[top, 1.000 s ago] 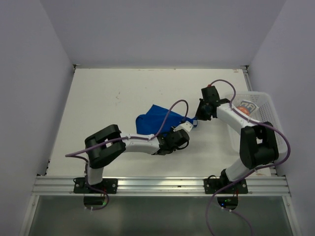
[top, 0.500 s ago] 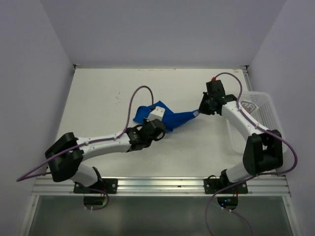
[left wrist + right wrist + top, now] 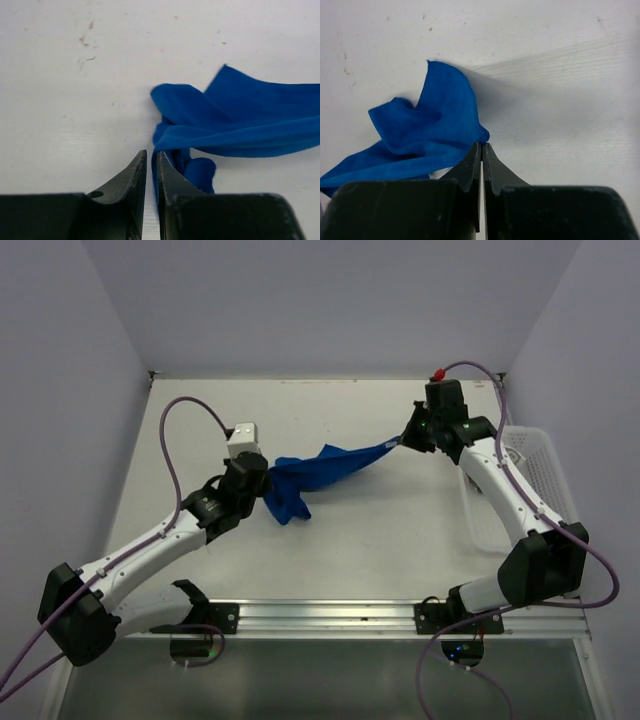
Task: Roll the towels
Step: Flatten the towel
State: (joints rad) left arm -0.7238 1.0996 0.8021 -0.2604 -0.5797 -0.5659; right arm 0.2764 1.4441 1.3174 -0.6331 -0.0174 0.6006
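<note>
The white table lay between pale lilac walls. From above, the blue towel was a stretched band, its long axis from 8 to 2 o'clock, with the left gripper at its bunched 8 o'clock end and the right gripper at the other.

In the left wrist view the jaws stood almost together, with the bunch at 1 o'clock. Whether they pinched it I could not tell.

In the right wrist view the jaws were clamped on a corner, and the cloth trailed toward 10 o'clock.
</note>
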